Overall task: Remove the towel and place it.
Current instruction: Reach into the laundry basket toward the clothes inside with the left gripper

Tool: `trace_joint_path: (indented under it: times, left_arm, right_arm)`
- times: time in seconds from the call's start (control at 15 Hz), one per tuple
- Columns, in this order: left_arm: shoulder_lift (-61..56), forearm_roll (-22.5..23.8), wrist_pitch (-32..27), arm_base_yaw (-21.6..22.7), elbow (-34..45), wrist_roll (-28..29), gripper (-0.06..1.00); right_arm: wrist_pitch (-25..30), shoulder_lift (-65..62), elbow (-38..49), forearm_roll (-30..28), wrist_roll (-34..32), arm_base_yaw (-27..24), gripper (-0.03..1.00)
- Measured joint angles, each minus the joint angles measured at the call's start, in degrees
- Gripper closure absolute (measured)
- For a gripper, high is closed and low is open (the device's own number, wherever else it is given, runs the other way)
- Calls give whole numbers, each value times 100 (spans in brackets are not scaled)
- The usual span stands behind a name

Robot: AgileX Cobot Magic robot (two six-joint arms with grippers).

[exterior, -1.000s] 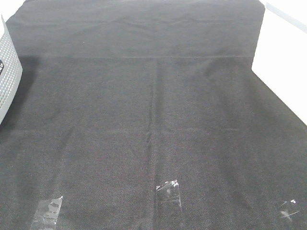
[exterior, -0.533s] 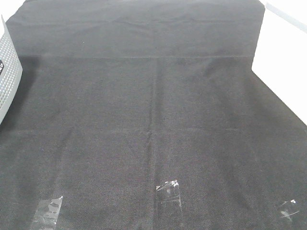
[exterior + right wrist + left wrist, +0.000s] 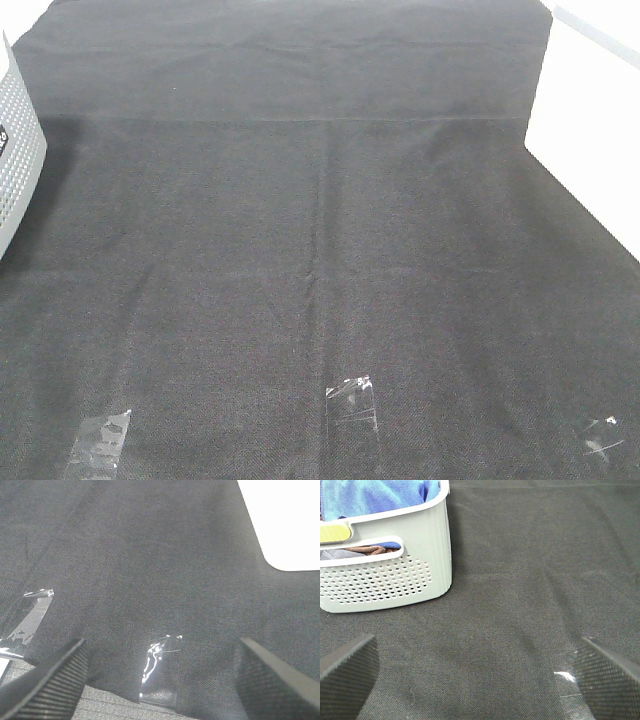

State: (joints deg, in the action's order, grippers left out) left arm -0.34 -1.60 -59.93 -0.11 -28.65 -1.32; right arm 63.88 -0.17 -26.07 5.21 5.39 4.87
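Located the towel bunched inside a pale perforated basket, blue folds rising to the rim, with something brown tucked beneath. Could not read a long axis from so crumpled a heap, nor find any tag. Placed the basket at about 9 o'clock on the worktop in the high view, with only its curved wall cutting the frame edge there and the towel itself outside that frame. Judged the left arm the nearer by a clear margin, with the basket ahead of the left jaws and near, and absent altogether from the right wrist view. Recorded the left jaws spread wide and empty over the black cloth covering the worktop, short of the basket and not touching it. Recorded the right jaws likewise apart and empty, judged to be out towards 5 o'clock, above strips of clear tape and near the cloth's edge against a white surface. Saw neither arm in the high view. Assessed the removal as not yet begun. Expected the next move to call for a forward reach by the left arm, over the rim and down into the folds.
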Motion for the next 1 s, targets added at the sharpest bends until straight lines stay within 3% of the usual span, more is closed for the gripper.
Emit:
trace_joint_path:
  times: [0.8,1.0]
  left_arm:
    - [0,0,0,0,0,0,-5]
    - [527,-23,-332,0,-390,-218,-5]
  right_arm:
    - [0,0,0,0,0,0,21]
    - [0,0,0,0,0,0,21]
